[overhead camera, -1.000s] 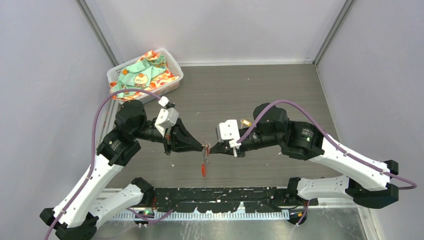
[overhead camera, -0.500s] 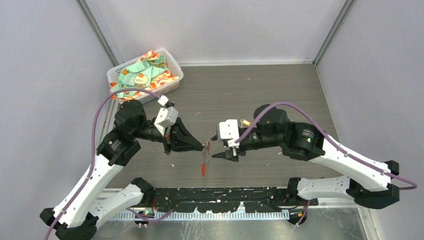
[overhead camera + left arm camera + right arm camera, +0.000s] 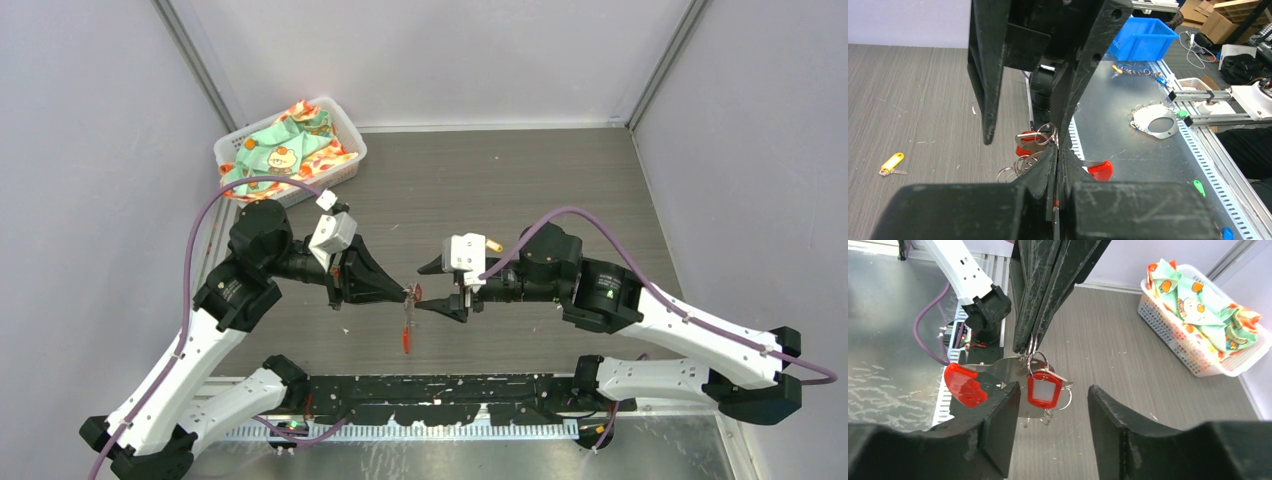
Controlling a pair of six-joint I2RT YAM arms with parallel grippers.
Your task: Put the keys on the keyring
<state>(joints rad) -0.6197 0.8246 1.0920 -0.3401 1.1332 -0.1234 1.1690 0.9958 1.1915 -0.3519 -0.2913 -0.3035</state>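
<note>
- Our left gripper [image 3: 408, 293] is clenched tight on the top of the keyring [image 3: 407, 320], a bunch of silvery wire loops with a bright red curved strip at its low end. It holds the ring up in the air over the near middle of the grey wood-grain table [image 3: 560, 180].
- Our right gripper [image 3: 432, 288] faces it from the right with its jaws standing apart and nothing in them.
- The small key with the red plastic tag [image 3: 1044, 389] hangs from the loops between those two fingers. We judge it already threaded on, though the wrist view does not settle how securely.
- The key with the yellow tag [image 3: 892, 162] lies flat on the table, off to the far right behind the right wrist (this one, we reckon, is the job remaining).
- To do this well, we would close the right gripper on the red-tagged key between its fingers, taking care that no finger snags a loop.
- We would hold the left grip firm and level so the dangling strip does not swing.
- The yellow key lies flat, so we would come down on its tag rather than its thin blade.
</note>
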